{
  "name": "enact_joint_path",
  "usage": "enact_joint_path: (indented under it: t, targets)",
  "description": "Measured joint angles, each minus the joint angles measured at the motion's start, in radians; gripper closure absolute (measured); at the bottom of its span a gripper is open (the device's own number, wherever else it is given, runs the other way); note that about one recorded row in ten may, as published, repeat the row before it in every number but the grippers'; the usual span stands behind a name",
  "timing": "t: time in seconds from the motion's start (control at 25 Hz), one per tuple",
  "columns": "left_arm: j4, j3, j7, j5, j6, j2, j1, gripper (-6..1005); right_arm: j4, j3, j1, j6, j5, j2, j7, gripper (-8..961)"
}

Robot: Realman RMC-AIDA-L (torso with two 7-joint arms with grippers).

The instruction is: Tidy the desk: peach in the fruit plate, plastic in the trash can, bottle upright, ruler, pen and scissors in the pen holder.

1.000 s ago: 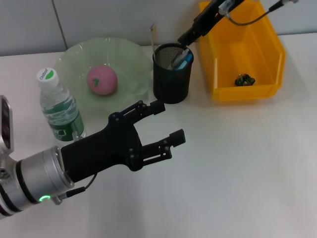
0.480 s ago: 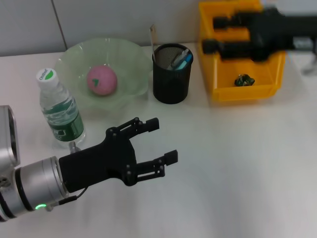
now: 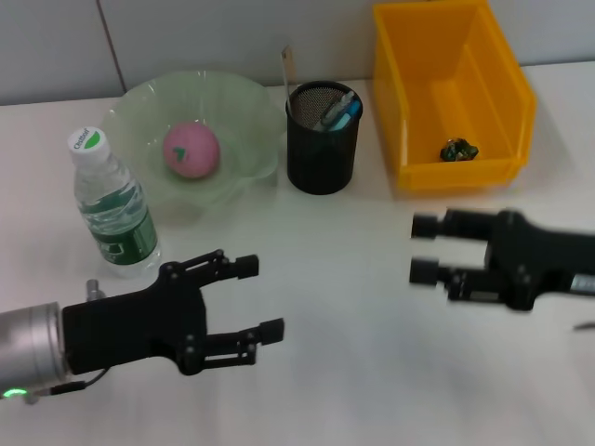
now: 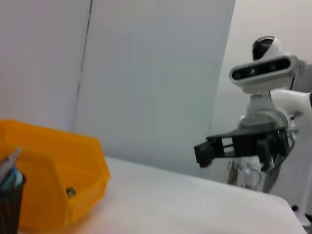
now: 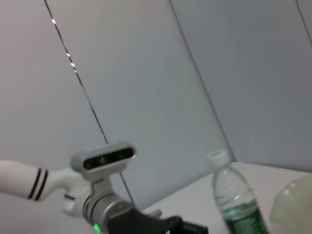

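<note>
Your left gripper [image 3: 251, 297] sits low at the lower left of the head frame, matte black, its two fingers spread wide with nothing between them, above bare white table [image 3: 353, 372]. Your right gripper [image 3: 426, 249] comes in from the right edge at mid height, also black, with blunt cylindrical fingertips held well apart and holding nothing.

Materials, upper half of the head view:
- Fruit plate [image 3: 242, 102]: pale green, translucent, scalloped rim, shallow bowl shape. One pink round peach [image 3: 191, 149] with a small green mark rests inside it.
- Bottle [image 3: 113, 209]: clear ribbed plastic, white cap, green label, standing upright just beside the plate's lower-left edge.
- Pen holder [image 3: 321, 149]: black wire mesh cylinder, to the right of the plate. A blue-and-grey item [image 3: 340, 110] leans inside at the rim; you cannot tell which tool it is. A thin pale strip, likely the ruler [image 3: 287, 65], rises at its back left; whether it is in the holder is unclear.
- Trash can [image 3: 507, 93]: glossy yellow plastic bin, open front, upper right. A small dark green crumpled scrap [image 3: 459, 149] lies on its floor.
</note>
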Motion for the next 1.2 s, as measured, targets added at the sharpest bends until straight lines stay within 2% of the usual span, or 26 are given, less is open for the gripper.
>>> enact_joint_path:
  t: [0.12, 0.24, 0.36, 0.52, 1.2]
  targets:
    - [-0.007, -0.013, -0.018, 0.045, 0.014, 0.021, -0.004, 152, 0.133, -0.002, 0.029, 0.025, -0.063, -0.006, -0.136, 260]
    - [-0.010, -0.031, -0.024, 0.078, 0.020, 0.022, -0.007, 152, 0.156, -0.001, 0.040, 0.051, -0.110, 0.002, -0.172, 260]
    - [-0.011, -0.047, -0.035, 0.115, 0.027, 0.020, -0.012, 152, 0.164, -0.001, 0.047, 0.108, -0.169, 0.026, -0.215, 261]
    - [-0.013, -0.061, -0.061, 0.160, 0.029, 0.011, -0.025, 152, 0.166, 0.000, 0.046, 0.131, -0.173, 0.034, -0.249, 261]
    - [-0.023, -0.079, -0.091, 0.172, 0.042, 0.011, -0.029, 152, 0.169, 0.008, 0.043, 0.145, -0.166, 0.038, -0.287, 261]
